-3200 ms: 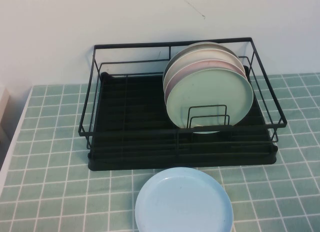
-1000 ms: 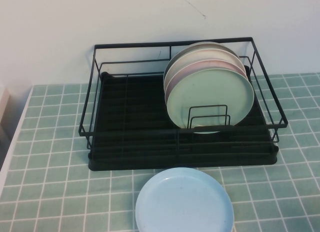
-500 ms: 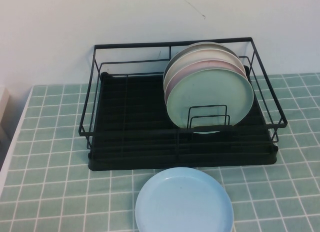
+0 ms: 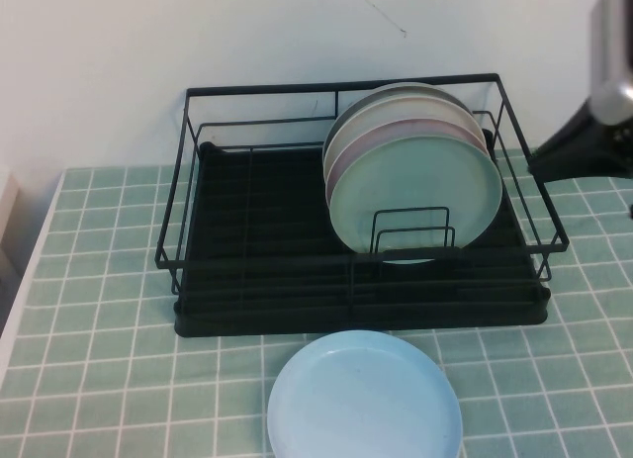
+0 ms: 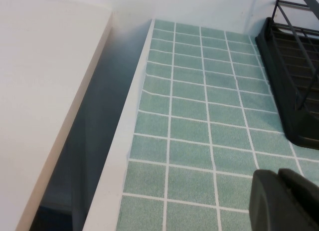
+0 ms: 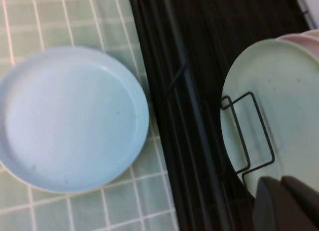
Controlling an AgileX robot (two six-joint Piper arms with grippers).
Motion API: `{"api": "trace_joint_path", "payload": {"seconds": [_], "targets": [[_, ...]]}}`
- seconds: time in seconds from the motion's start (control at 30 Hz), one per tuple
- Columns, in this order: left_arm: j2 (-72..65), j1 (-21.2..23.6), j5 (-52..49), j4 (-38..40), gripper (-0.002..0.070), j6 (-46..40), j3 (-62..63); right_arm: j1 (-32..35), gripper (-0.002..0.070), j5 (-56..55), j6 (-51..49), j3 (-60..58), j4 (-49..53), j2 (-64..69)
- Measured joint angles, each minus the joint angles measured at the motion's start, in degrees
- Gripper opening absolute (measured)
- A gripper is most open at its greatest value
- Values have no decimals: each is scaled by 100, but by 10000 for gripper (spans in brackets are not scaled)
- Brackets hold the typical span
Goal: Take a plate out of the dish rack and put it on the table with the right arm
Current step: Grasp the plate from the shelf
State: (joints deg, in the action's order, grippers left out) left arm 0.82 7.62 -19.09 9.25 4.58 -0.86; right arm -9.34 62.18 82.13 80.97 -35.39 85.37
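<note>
The mint-green plate stands upright at the front of a stack in the right half of the black dish rack, held by wire dividers. It also shows in the right wrist view, with the rack's ribbed base beside it. The right arm reaches in at the right edge, above and right of the rack. My right gripper is shut and empty, hovering by the rack's right edge, to the right of the plates. My left gripper is shut and empty above the tiled table, left of the rack.
A light blue plate lies flat on the table just in front of the rack. A pale pink plate and cream plates stand behind the mint one. The table's left edge drops beside a white surface.
The right arm has come into the high view at the right edge. The plates and rack have not moved.
</note>
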Motion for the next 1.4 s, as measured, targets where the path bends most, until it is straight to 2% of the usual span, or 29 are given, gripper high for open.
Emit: {"api": "trace_joint_path", "payload": {"seconds": [0.13,0.23,0.43,0.5,0.63,0.8,1.4], "targets": [[0,0,0,0,-3,0,0,-321,-1,0,-307,900,586,959],[0,0,0,0,-3,0,0,-340,25,55,-396,1493,595,1664],[0,0,0,0,-3,0,0,-426,265,107,-343,2271,414,2360],[0,0,0,0,-3,0,0,-503,294,20,-173,2314,609,2401],[0,0,0,0,-3,0,0,-682,258,-204,300,2363,1094,2411],[0,0,0,0,-3,0,0,-759,210,-686,667,2363,1070,2424],[0,0,0,0,-3,0,0,-759,209,-1161,954,2379,910,2939]]}}
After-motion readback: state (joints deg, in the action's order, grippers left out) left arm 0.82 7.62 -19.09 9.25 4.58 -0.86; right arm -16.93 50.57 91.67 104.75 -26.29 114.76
